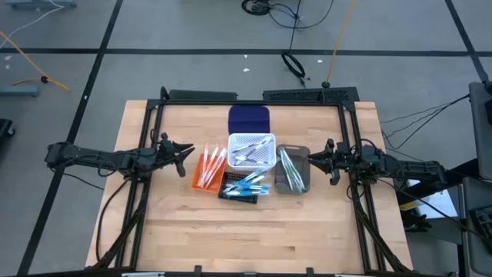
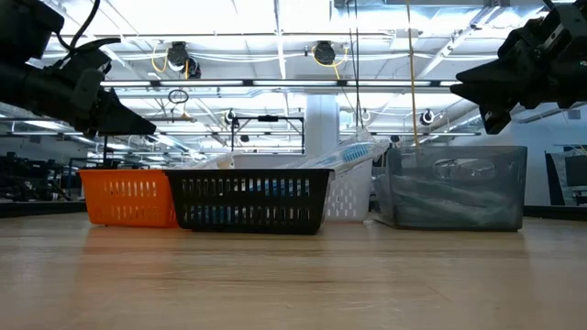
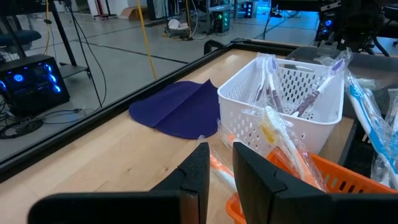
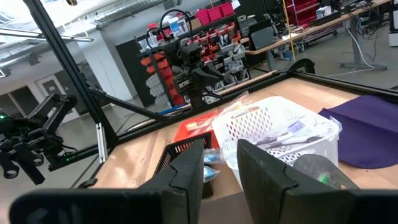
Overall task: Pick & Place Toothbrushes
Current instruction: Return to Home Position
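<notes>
Left tool (image 1: 187, 156) hangs above the bench (image 1: 177, 231), its arm stretched level from the left edge and pointing inward at the orange basket (image 1: 201, 183), near it but not touching. In your left wrist view its two dark fingers (image 3: 193, 171) stand a narrow gap apart with nothing between them. Your right tool (image 1: 314, 160) mirrors that pose from the right edge, raised and aimed at the grey bin (image 1: 294, 151); its fingers (image 4: 186, 165) are likewise slightly parted and hold nothing. You have the toothbrushes sorted into four containers clustered mid-bench: orange toothbrushes (image 1: 209, 165) in the orange basket, blue toothbrushes (image 1: 252, 185) across the black basket (image 1: 234, 196), dark-handled toothbrushes (image 1: 247, 148) in the white basket (image 1: 265, 163), and green toothbrushes (image 1: 290, 171) in the grey bin. A purple cloth (image 1: 250, 119) lies flat behind the white basket. Any print on the brush wrappers is too small for you to read.
</notes>
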Controlling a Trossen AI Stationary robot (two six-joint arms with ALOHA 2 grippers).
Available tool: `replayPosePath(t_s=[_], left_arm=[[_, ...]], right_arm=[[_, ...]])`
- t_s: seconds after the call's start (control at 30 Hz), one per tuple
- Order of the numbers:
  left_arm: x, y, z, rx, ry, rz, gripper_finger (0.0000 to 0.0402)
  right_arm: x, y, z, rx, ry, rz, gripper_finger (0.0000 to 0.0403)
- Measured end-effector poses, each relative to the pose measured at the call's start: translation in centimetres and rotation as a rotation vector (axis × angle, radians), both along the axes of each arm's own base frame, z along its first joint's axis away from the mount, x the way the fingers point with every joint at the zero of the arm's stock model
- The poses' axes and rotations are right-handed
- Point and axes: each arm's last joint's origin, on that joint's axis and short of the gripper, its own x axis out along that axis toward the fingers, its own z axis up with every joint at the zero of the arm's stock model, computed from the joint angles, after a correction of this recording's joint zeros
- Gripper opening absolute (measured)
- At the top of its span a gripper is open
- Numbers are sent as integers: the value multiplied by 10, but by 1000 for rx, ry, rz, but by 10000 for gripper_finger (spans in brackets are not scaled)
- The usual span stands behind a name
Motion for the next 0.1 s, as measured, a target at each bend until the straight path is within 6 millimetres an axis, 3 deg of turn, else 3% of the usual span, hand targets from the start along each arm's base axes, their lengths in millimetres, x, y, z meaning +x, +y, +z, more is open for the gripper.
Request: replayPosePath(t_s=[0.1], left_arm=[[0, 0, 0, 0, 0, 0, 72]], right_arm=[[0, 0, 0, 0, 0, 0, 89]])
